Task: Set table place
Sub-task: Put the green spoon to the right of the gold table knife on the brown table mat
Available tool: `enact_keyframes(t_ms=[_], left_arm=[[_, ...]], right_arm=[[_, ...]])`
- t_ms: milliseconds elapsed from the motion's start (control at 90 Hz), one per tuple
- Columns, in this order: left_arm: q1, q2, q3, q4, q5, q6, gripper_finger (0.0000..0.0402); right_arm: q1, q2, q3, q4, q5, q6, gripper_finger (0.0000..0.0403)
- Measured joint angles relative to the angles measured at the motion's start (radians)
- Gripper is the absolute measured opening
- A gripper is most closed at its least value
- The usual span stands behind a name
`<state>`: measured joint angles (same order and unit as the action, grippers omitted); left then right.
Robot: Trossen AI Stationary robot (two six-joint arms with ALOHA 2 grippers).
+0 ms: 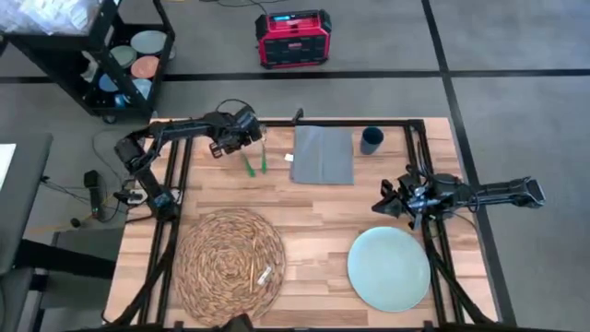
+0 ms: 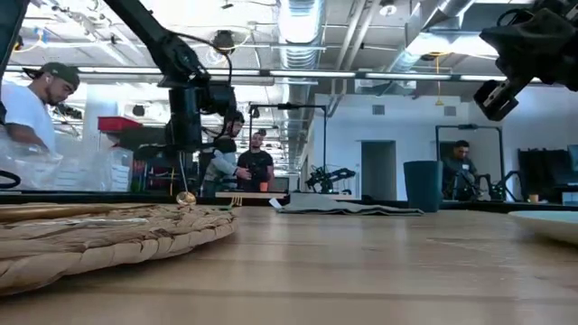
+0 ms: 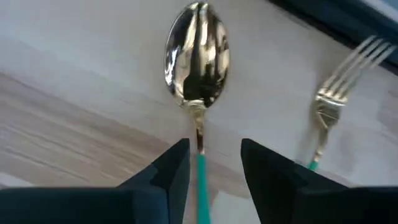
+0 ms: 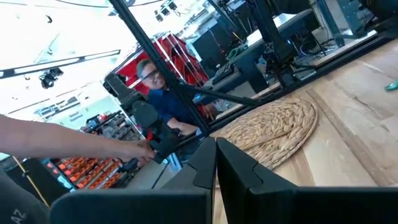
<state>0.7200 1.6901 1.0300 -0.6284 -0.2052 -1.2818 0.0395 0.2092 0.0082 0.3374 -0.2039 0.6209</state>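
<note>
A gold spoon with a green handle lies flat on the table near its far edge. A matching fork lies beside it. My left gripper is low over the spoon, open, one finger on each side of the handle without touching it. A grey napkin and a dark cup sit to the right of the cutlery. The woven placemat and the pale plate lie near the front edge. My right gripper hovers above the plate's far side, shut on nothing.
A small gold and white piece lies on the placemat. Black rails run along the table's left, right and far sides. Bare wood shows in the middle between napkin and plate. People stand in the room beyond the table.
</note>
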Motion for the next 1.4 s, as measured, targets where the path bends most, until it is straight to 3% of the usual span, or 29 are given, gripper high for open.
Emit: enact_keyframes(t_ms=[156, 611, 722, 867, 1167, 1400], left_arm=[[0.0, 0.0, -0.057, 0.1, 0.027, -0.022, 0.0128], [0.009, 0.071, -0.061, 0.11, 0.05, 0.001, 0.0125], [0.008, 0.077, -0.059, 0.106, 0.052, -0.017, 0.0097], [0.007, 0.08, -0.061, 0.126, 0.06, -0.012, 0.0013], [-0.023, 0.046, -0.065, 0.131, 0.073, 0.036, 0.0002], [-0.099, -0.093, -0.067, 0.035, 0.089, 0.091, 0.0]], right_arm=[[0.0, 0.0, 0.0, 0.0, 0.0, 0.0, 0.0], [0.0, 0.0, 0.0, 0.005, 0.0, -0.002, 0.0], [0.0, 0.0, 0.0, 0.012, 0.0, -0.004, 0.0], [0.0, 0.0, 0.0, 0.017, 0.0, -0.004, 0.0], [0.0, 0.0, 0.0, 0.015, 0.0, -0.008, 0.0], [0.0, 0.0, 0.0, 0.015, 0.0, -0.019, 0.0]])
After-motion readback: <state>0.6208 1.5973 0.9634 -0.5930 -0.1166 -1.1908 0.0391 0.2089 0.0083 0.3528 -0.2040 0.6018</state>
